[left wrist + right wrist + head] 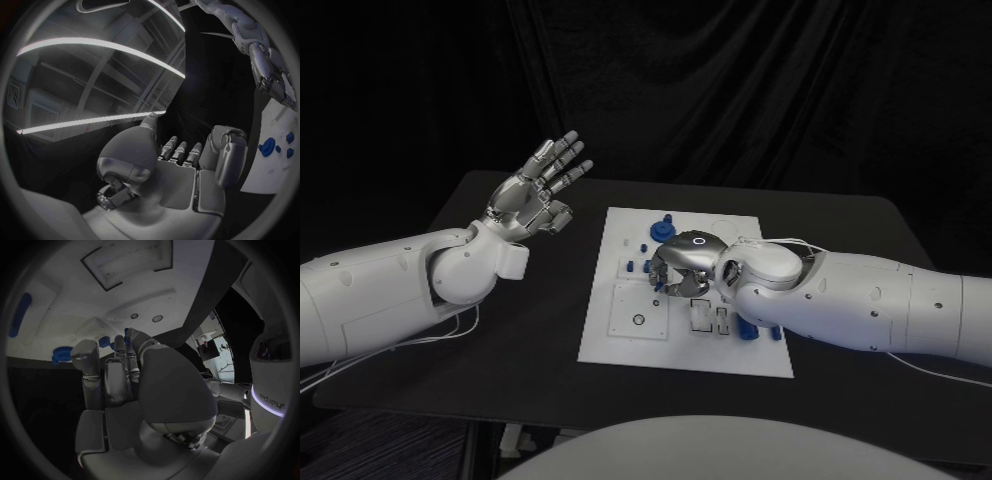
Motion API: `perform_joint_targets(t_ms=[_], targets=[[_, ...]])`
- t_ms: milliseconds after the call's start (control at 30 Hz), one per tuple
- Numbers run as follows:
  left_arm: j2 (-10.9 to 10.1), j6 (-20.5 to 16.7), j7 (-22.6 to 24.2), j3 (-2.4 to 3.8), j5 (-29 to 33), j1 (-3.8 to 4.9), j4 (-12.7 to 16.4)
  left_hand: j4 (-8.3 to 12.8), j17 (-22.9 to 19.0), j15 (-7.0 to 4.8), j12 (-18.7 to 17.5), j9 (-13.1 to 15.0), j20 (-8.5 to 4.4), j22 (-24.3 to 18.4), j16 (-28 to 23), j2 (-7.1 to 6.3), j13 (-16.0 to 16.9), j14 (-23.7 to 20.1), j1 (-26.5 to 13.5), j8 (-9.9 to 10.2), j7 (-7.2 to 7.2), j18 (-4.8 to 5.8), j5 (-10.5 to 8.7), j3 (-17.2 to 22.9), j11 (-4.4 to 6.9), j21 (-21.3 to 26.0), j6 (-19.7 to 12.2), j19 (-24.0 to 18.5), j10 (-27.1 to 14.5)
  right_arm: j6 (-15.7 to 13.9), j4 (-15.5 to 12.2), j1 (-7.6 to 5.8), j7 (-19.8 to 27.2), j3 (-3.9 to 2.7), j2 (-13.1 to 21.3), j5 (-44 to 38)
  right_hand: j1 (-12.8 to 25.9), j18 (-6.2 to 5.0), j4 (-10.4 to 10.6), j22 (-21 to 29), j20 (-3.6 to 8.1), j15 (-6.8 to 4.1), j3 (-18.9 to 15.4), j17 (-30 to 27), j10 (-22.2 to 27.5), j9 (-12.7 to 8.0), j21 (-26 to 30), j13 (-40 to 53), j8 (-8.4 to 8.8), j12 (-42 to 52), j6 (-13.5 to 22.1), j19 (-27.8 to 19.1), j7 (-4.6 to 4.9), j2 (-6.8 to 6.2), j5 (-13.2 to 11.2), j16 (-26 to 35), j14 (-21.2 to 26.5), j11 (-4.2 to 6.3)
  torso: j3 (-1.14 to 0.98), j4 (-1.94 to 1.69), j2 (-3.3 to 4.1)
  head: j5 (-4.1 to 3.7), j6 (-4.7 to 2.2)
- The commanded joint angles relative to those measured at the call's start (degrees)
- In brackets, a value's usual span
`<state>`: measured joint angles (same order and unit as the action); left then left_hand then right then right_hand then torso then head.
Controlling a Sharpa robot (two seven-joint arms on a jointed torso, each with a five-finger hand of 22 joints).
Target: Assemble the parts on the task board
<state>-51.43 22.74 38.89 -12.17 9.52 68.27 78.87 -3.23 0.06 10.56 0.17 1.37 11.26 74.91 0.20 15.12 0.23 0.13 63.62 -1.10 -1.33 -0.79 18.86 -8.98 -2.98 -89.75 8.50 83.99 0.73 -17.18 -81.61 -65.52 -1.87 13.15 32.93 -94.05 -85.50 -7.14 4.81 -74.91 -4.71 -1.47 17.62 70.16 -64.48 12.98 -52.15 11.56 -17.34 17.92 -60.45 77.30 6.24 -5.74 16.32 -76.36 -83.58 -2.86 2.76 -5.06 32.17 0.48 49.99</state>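
Looks like a robotics lab or test cell from where I'm driving. Matte black rectangular table (502,330) with heavy black curtain backdrop (733,90) hung all round it. Flat white rectangular task board (625,340) set up centre-table like a bench fixture. My left wrist view catches long white ceiling strip lights (94,45) over an industrial-type ceiling.

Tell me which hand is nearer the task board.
Right. The right hand is down over the task board, among its blue parts. The left hand is raised, fingers spread, beside the board.
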Motion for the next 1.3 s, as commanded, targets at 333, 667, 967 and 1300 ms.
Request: perform_joint_targets(t_ms=[333, 667, 967, 1300], targets=[[0.29, 0.3, 0.21, 0.06, 0.28, -0.1, -0.03, 0.1, -0.06, 0.32, 0.21, 0.05, 0.59, 15.09, -0.2, 0.64, 0.06, -0.13, 0.07, -0.37, 0.58, 0.79, 0.13, -0.27, -0.21, -0.25, 0.05, 6.01, -0.06, 4.72, -0.82, 0.24, -5.0, -0.03, -0.44, -3.93, -0.21, 0.36, -0.14, -6.09, 0.17, -0.06, -0.18, 0.02, -0.89, 5.51, -0.3, -0.05, 0.19, -0.37, 0.18, 0.52, -0.02, 0.12, 0.21, -0.35, -0.44, 0.22, 0.04, 0.12, -0.05, 0.99, 0.01], [0.43, 0.31, -0.01, 0.06, 0.28, -0.12, -0.29, 0.13, -0.06, 0.31, 0.2, 0.05, 0.62, 15.09, -0.2, 0.71, 0.05, -0.13, 0.05, -0.37, 0.57, 0.79, 0.16, -0.29, -0.23, -0.25, 0.04, 6.01, -0.08, 6.14, -1.4, 0.3, -5.89, -0.03, -0.5, -4.05, -0.16, 0.34, -0.13, -6.06, 0.18, -0.07, -0.21, -0.02, -0.92, 5.56, -0.19, -0.07, 0.23, -0.45, 0.18, 0.5, -0.03, 0.08, 0.14, -0.32, -0.44, 0.22, 0.12, 0.1, -0.04, 2.09, 0.01], [0.59, 0.37, -0.15, 0.06, 0.28, -0.14, -0.48, 0.13, -0.06, 0.31, 0.2, 0.05, 0.62, 15.09, -0.2, 0.71, 0.05, -0.13, 0.05, -0.37, 0.57, 0.79, 0.16, -0.29, -0.23, -0.25, 0.04, 6.01, -0.08, 6.27, -1.72, 0.43, -5.9, -0.03, -0.37, -4.06, -0.14, 0.26, -0.13, -5.95, 0.18, -0.07, -0.23, -0.4, -0.93, 5.6, 0.27, -0.08, 0.25, -0.49, 0.17, 0.36, -0.04, 0.06, 0.08, -0.06, -0.32, 0.23, 0.1, 0.1, -0.04, 2.43, 0.01], [0.85, 0.5, -0.37, 0.06, 0.28, -0.16, -0.8, 0.19, -0.06, 0.31, 0.18, 0.03, 0.67, 15.09, -0.2, 0.82, 0.03, -0.13, 0.02, -0.35, 0.59, 0.79, 0.19, -0.33, -0.22, -0.25, -0.07, 6.01, -0.12, 5.96, -1.71, 0.59, -5.59, -0.02, -0.64, -4.06, -0.09, 0.25, -0.11, -5.93, 0.18, -0.07, -0.25, -0.5, -0.96, 5.65, 0.34, -0.09, 0.26, -0.55, 0.14, 0.34, -0.06, 0.04, -0.02, 0.02, -0.28, 0.23, 0.12, 0.07, -0.04, 2.41, 0.01]])
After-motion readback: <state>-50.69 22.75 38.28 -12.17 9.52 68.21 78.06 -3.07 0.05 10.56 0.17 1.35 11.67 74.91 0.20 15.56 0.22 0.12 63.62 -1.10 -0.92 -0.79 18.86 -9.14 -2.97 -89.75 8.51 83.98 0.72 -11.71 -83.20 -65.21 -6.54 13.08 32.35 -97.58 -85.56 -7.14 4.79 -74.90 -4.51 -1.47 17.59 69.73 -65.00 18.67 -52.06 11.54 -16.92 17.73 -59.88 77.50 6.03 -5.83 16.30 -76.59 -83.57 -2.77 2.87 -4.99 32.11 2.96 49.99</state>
